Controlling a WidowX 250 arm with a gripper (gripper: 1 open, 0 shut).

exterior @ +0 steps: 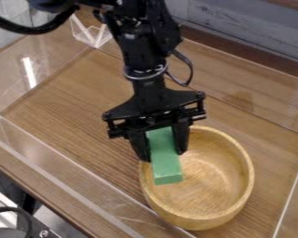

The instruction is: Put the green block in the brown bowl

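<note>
The green block [164, 164] hangs tilted from my gripper [155, 141], whose black fingers are shut on its upper end. Its lower end reaches down inside the left part of the brown bowl [237, 154], a round light wooden bowl at the front right. I cannot tell whether the block's lower end touches the bowl's inner wall. The arm comes straight down from the top of the view.
A clear plastic wall [40, 153] runs along the left and front of the wooden tabletop [64, 102]. The bowl sits close to the front edge. A grey backdrop [238, 23] rises behind the table.
</note>
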